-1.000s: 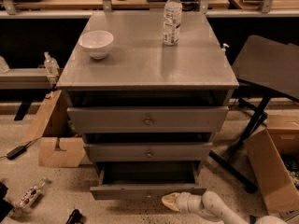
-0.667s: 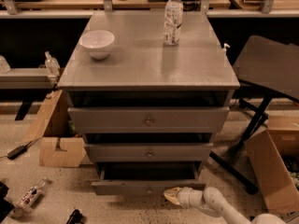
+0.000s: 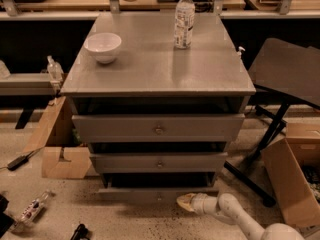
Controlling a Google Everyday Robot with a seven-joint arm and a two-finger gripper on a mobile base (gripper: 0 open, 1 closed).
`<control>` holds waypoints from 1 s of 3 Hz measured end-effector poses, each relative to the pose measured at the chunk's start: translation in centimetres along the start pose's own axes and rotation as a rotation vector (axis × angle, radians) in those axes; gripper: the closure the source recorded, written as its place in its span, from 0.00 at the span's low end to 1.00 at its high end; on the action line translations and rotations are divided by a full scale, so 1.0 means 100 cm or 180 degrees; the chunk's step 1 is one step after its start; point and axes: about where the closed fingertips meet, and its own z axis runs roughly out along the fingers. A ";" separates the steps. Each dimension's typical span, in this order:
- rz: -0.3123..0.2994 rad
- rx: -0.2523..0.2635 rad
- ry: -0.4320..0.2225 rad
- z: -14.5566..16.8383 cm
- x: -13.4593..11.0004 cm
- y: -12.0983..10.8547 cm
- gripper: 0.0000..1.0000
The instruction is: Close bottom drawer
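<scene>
The bottom drawer (image 3: 145, 195) is the lowest, narrowest grey front of the grey cabinet, with a small round knob (image 3: 159, 197) at its centre. It stands pulled out a little, with a dark gap above it. My gripper (image 3: 184, 202) is at the end of the white arm (image 3: 235, 216) coming in from the lower right. It sits low, right at the drawer front's right part, just right of the knob.
The middle drawer (image 3: 159, 162) and top drawer (image 3: 158, 128) sit above. A white bowl (image 3: 103, 46) and a water bottle (image 3: 184, 19) stand on the cabinet top. Cardboard boxes lie at left (image 3: 59, 149) and right (image 3: 292, 181). A black stand (image 3: 280, 114) is to the right.
The gripper has moved forward toward the bottom drawer's front. The drawer front now shows less pulled out than before.
</scene>
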 end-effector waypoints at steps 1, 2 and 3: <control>0.0000 0.0000 0.0000 -0.001 0.001 0.003 1.00; -0.0017 0.0191 0.0010 -0.003 -0.012 -0.044 0.97; -0.0017 0.0190 0.0010 -0.003 -0.012 -0.044 0.74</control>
